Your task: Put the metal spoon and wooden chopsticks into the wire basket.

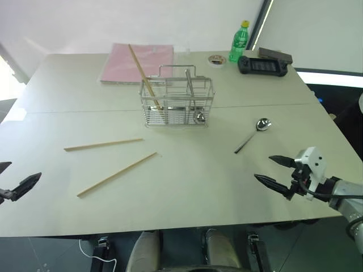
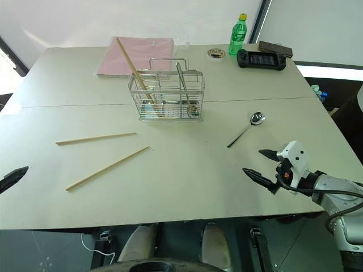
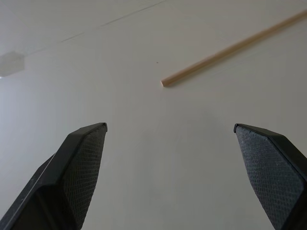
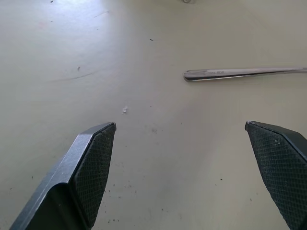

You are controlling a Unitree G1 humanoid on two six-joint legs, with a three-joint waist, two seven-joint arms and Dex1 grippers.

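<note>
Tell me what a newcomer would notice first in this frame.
The wire basket at table centre, one chopstick leaning out of it toward a pink folder. Two more chopsticks lie loose on the left, the metal spoon on the right, near the open right gripper.

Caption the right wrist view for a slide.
Open right hand hovers over the table, metal spoon handle just ahead.

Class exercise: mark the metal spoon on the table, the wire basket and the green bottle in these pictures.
metal spoon (image 1: pixel 262 124), left eye view, on its round bowl.
wire basket (image 1: pixel 177 109), left eye view, on its front wire wall.
green bottle (image 1: pixel 239 42), left eye view, on its body.
</note>
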